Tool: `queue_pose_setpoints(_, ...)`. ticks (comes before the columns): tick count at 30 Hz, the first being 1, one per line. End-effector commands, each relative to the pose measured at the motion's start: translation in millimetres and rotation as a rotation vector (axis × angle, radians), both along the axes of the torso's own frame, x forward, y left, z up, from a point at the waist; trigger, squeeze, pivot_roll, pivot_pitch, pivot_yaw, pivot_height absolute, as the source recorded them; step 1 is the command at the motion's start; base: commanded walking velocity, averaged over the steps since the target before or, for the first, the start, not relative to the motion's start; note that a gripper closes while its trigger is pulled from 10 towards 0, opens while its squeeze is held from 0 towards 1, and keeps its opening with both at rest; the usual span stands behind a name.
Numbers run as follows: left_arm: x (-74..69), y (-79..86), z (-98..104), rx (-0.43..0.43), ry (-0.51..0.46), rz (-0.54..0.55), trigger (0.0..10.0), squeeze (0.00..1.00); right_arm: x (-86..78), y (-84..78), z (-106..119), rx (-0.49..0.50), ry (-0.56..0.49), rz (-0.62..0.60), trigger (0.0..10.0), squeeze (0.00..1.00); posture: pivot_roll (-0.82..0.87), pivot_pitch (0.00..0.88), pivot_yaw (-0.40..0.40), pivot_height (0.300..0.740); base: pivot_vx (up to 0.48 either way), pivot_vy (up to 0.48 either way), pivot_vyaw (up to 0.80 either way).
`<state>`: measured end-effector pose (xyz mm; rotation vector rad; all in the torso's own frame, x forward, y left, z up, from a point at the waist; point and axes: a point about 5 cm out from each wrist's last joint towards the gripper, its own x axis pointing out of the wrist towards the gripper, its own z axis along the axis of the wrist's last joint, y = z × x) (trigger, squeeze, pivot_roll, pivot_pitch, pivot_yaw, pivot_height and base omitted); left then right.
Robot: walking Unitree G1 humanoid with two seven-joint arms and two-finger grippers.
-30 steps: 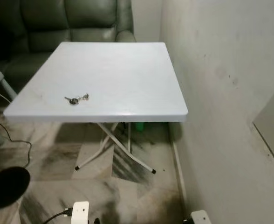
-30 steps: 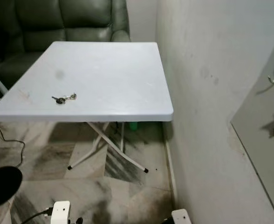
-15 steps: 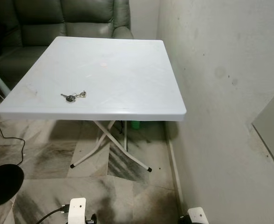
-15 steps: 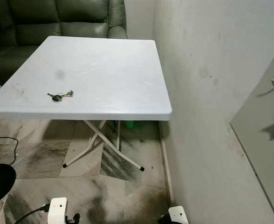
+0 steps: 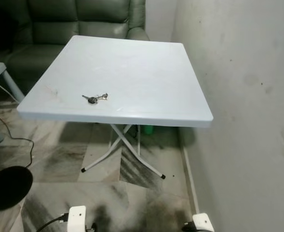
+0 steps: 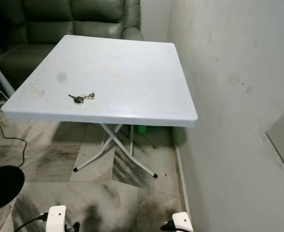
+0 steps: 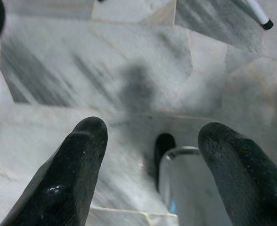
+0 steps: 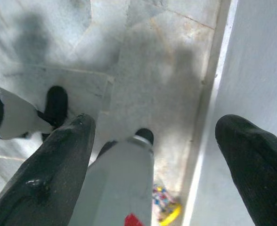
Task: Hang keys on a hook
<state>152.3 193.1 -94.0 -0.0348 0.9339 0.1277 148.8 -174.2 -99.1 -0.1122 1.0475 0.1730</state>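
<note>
White folding surface (image 5: 147,67) against wall, keys (image 5: 95,98) lying near its front left edge, green sofa (image 5: 79,24) behind, left tool (image 7: 148,155) hanging over marble floor (image 7: 82,70), fingers wide apart, right tool (image 8: 152,146) likewise spread, both empty

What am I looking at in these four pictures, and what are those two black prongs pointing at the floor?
This is a walking humanoid robot in a home. Two pictures come from a stereo camera on its head, looking down at a white folding table beside a wall, with a green sofa behind. A small bunch of keys lies on the table near its front edge; the robot is meant to hang them on a hook. The other two pictures come from cameras on its wrists. The black prongs are gripper fingers: the left gripper and the right gripper both hang open above the marble floor, holding nothing.
</note>
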Motion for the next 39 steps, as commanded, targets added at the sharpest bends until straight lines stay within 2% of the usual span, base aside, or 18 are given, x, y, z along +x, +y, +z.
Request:
queue_pose_setpoints(1, -0.7, -4.8, -1.0, -0.014, 0.005, 0.002, 10.0, 0.0, -5.3, -7.7, -1.4, -0.016, 0.017, -0.02, 10.0, 0.0, -0.05, 0.0, -0.024, 0.74, 0.0, 0.442, 0.0)
queue_pose_setpoints(39, -5.0, -3.6, -2.6, -0.023, 0.015, 0.035, 10.0, 0.0, -4.7, -10.0, -0.8, 0.004, 0.014, -0.048, 10.0, 0.0, -0.05, 0.0, -0.033, 0.74, 0.0, 0.46, 0.0)
